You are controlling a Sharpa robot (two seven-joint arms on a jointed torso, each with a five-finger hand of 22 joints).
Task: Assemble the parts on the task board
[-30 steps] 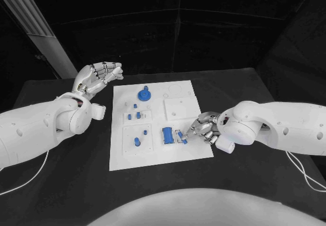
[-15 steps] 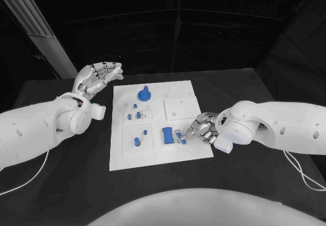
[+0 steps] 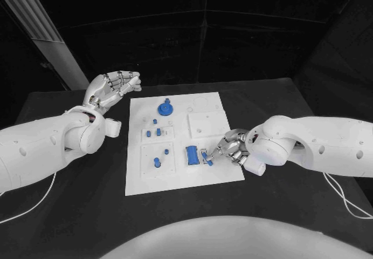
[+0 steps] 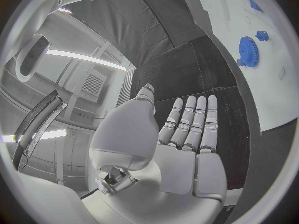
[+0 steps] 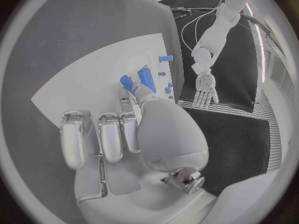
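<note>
The white task board (image 3: 172,181) lies in the middle of the black table. My right hand (image 3: 233,147) rests at the board's right edge and pinches a small blue part (image 3: 207,157) between thumb and a finger, just right of a flat blue block (image 3: 191,155). In the right wrist view the same small part (image 5: 126,81) sits at the fingertips beside the block (image 5: 147,78). A blue gear (image 3: 165,109) stands at the board's far end. My left hand (image 3: 115,83) hovers off the board's far left corner, fingers gently curled and together, holding nothing.
Small blue pegs (image 3: 158,131) stand in the board's left recesses, with two more pieces (image 3: 156,161) nearer me. The left wrist view shows the gear (image 4: 247,48) and a peg (image 4: 261,35) on the board (image 4: 274,89). Black table surrounds the board.
My right hand has crept slightly left with the small blue part, closer to the blue block. The left hand has not moved.
</note>
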